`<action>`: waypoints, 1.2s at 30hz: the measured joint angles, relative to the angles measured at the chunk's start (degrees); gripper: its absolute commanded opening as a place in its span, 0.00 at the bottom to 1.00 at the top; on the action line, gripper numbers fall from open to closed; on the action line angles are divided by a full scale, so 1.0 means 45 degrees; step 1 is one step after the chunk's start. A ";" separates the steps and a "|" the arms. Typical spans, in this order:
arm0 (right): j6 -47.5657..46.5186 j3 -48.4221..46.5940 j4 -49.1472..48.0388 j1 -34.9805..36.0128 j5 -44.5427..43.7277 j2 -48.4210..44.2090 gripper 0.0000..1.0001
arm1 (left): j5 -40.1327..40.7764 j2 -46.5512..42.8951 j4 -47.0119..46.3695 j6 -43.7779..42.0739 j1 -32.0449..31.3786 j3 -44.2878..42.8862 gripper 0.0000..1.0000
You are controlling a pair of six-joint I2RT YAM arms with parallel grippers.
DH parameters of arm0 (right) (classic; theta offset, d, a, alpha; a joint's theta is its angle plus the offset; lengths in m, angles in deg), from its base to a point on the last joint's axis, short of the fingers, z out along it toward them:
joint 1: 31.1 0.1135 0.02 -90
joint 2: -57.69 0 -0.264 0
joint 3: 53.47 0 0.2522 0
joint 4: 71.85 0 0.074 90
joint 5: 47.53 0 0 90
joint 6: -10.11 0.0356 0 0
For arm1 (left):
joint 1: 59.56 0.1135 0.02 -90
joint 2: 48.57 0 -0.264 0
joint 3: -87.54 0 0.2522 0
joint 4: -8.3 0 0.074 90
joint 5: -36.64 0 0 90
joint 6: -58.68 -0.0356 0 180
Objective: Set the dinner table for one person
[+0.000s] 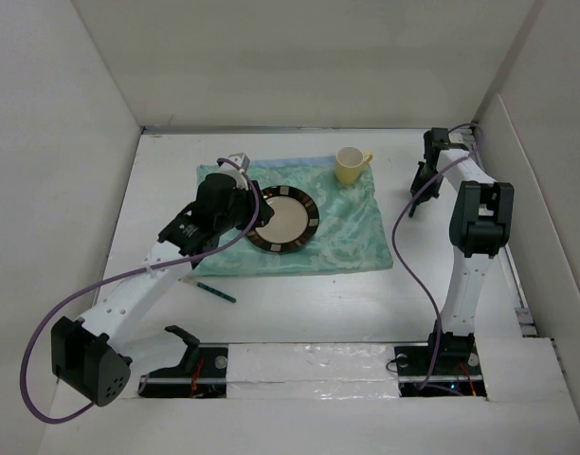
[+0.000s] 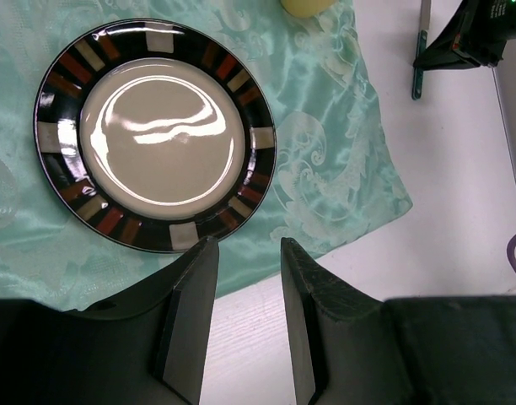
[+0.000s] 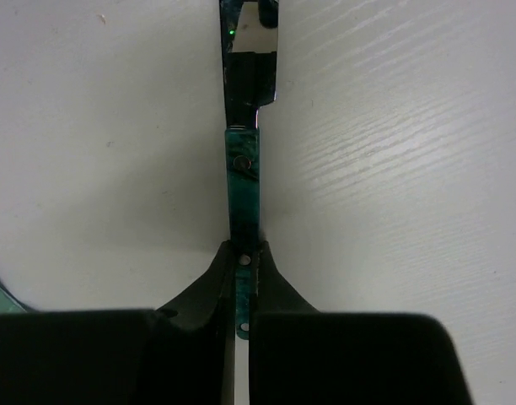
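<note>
The right claw (image 3: pixel 242 255) is pinched tight on the green handle of a knife (image 3: pixel 244 181). Only the right wrist view shows this grip up close. The two fingers meet on the end of the handle. The shiny blade points away from the claw, over the white worktop (image 3: pixel 393 169). I cannot tell if the knife lies on the worktop or hangs a bit above it. In the top view this claw is just a small dark shape, far to the right of the plate (image 1: pixel 282 220).

The left claw (image 2: pixel 241 312) is about half open, with nothing between its fingers. The left wrist view shows it just beside the plate's striped rim, over the edge of the green placemat (image 2: pixel 325 169).

Only the top view shows another green-handled piece (image 1: pixel 214 291). It lies on the worktop, left of the plate and nearer to the arm bases, just off the placemat. The plate sits in the middle of the placemat. A yellow mug (image 1: pixel 352 166) stands on the placemat behind the plate, to its right. The big white worktop is under all of it, with white walls around.
</note>
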 measured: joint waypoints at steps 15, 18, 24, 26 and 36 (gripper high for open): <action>0.0335 0.1379 -0.0729 0.1112 0.0287 -0.6936 0.00 | 0.0325 0.0049 0.0321 -0.0097 0.0000 -0.0248 0.33; 0.0287 0.1967 -0.1316 0.3196 0.0646 -0.8767 0.00 | 0.0699 0.0102 0.0495 -0.0078 0.0000 -0.0627 0.32; 0.0627 0.4886 -0.1982 0.6907 0.1797 -0.9719 0.00 | 0.2249 -0.0083 0.1093 0.0899 0.0000 -0.0913 0.12; 0.0835 0.5921 -0.1977 0.7436 0.2035 -0.9394 0.00 | 0.2909 -0.0350 0.1545 0.1656 0.0000 -0.0874 0.09; 0.1030 0.6679 -0.3356 0.7723 0.1996 -0.6343 0.00 | 0.3439 -0.2409 0.3988 0.4619 0.1501 0.1010 0.38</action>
